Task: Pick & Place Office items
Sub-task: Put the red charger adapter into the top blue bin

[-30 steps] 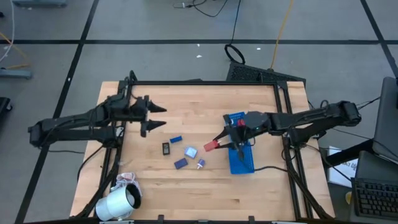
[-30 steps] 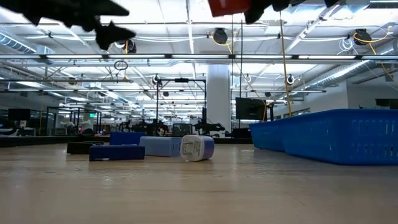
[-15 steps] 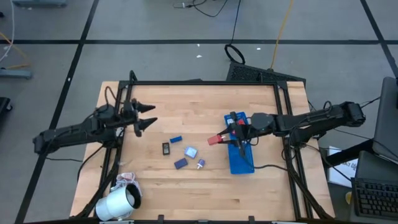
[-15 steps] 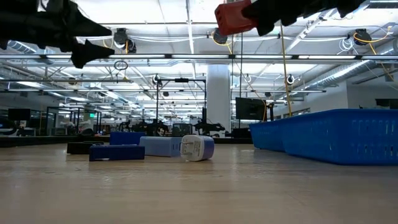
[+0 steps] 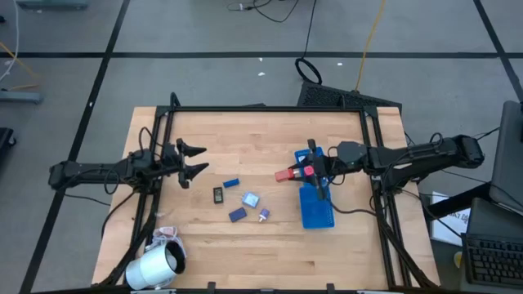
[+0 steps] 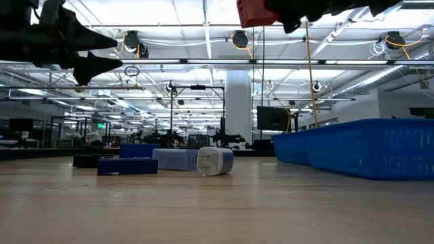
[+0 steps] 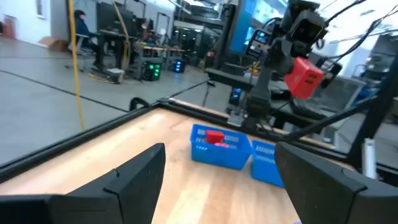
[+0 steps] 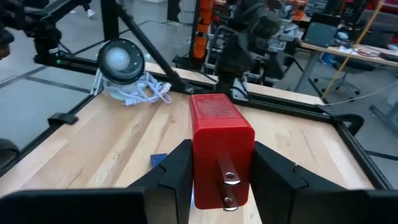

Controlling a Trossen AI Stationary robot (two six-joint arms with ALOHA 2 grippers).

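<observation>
Over on the left side of the table, the left gripper [image 5: 194, 161] is just hanging above bare wood with its fingers spread wide and nothing in them. Looks like it's waiting its turn. Down near the front-left corner sits the big white roll [image 5: 155, 267], which doesn't seem to be part of the job.

Moving toward the middle, the leftovers are scattered on the wood: a dark blue block [image 5: 231, 182], a black piece [image 5: 217, 194], a light blue block [image 5: 251, 199], another dark blue block [image 5: 238, 215] and a little white piece [image 5: 264, 216]. All five lie near each other, apart from the tray, untouched as far as I can see.

Right of those, the right gripper [image 5: 304, 172] is clamped on a red block [image 5: 284, 175], carried well up off the table, just at the left edge of the blue tray [image 5: 319, 214]. From its wrist camera the red block [image 8: 217, 146] sits snug between the two fingers, with metal prongs facing the lens, so maybe a plug-type thing.

Inside the tray, the left wrist view shows another red piece [image 7: 214, 137] already lying in the end compartment. Can't tell if anything else is in there.

So my read: one in, one in the air about to go in, five still to pick. Under halfway, I'd say.
</observation>
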